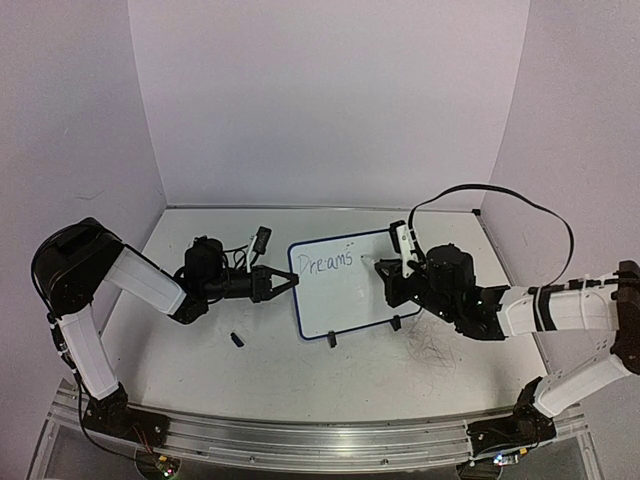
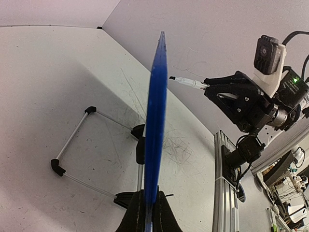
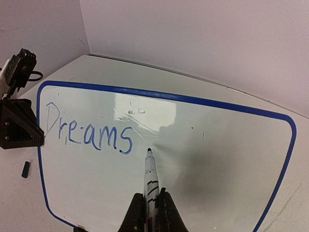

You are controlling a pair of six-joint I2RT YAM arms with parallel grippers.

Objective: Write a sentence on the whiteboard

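Overhead: the small blue-rimmed whiteboard (image 1: 350, 300) stands mid-table, the left gripper (image 1: 284, 283) pinching its edge. Left wrist: rim clamped, edge-on. Right wrist: the right gripper (image 3: 150, 212) clasps a white marker (image 3: 150, 176) by the blue handwritten word (image 3: 89, 134), "Dreams"; hard pressing could tip the board.

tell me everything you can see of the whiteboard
The whiteboard is small, rectangular and glossy white, with a dark blue rim and rounded corners. It stands tilted on black feet on the table. "Dreams" is written in blue at its upper left; the rest is blank. The left gripper pinches its left edge. The right gripper holds a marker with its tip just past the s; contact is unclear.
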